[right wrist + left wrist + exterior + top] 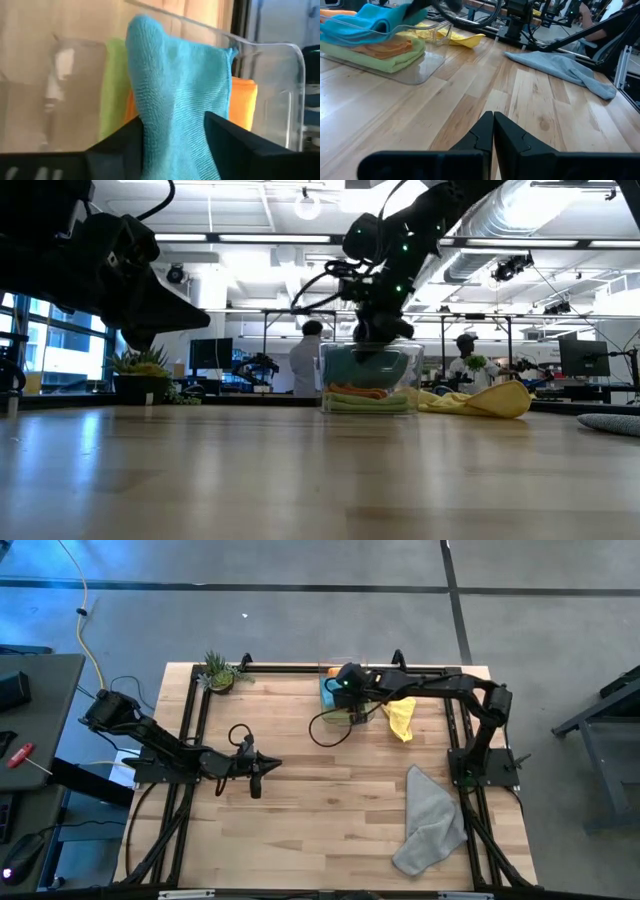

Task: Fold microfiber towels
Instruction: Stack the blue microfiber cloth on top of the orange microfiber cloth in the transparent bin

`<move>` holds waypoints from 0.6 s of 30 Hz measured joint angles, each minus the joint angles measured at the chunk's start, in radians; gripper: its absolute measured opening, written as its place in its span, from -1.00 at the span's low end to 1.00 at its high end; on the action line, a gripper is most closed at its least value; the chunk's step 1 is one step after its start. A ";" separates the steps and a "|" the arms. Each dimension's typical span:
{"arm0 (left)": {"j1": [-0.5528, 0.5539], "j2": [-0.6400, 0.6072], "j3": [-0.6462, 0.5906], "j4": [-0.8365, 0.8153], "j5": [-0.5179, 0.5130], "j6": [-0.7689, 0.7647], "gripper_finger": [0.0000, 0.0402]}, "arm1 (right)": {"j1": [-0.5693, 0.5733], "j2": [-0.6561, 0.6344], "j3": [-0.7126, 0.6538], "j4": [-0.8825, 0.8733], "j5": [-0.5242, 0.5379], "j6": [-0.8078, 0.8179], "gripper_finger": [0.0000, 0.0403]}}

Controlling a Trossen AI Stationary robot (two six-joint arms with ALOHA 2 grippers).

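Teal towel (175, 95) flanked by parted right gripper (172, 145) fingers over bin (280, 100); could be dragged out if snagged; left gripper (493, 132) kept shut, idle.

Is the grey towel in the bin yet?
No. The grey towel lies crumpled on the table near the right arm's base, well away from the bin, in the high view.

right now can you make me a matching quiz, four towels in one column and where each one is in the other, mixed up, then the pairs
Things:
1. teal towel
2. grey towel
3. yellow towel
4. green towel

Places:
A. bottom of the stack in the clear bin
B. between the right gripper's fingers, over the bin
C. crumpled on the table beside the bin
D. loose on the table near the right arm's base

Pairs: 1-B, 2-D, 3-C, 4-A
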 joint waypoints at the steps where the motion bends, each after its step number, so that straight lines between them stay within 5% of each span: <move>1: 0.000 0.000 0.000 0.000 0.000 0.000 -0.99 | 0.000 0.000 0.015 -0.023 -0.017 0.020 -0.05; 12: 0.000 0.000 0.000 0.000 0.001 0.000 -0.99 | -0.070 -0.006 0.284 -0.270 -0.163 0.215 0.15; 18: 0.000 0.000 0.000 0.000 0.001 0.000 -0.99 | -0.179 -0.003 0.298 -0.303 -0.311 0.320 0.15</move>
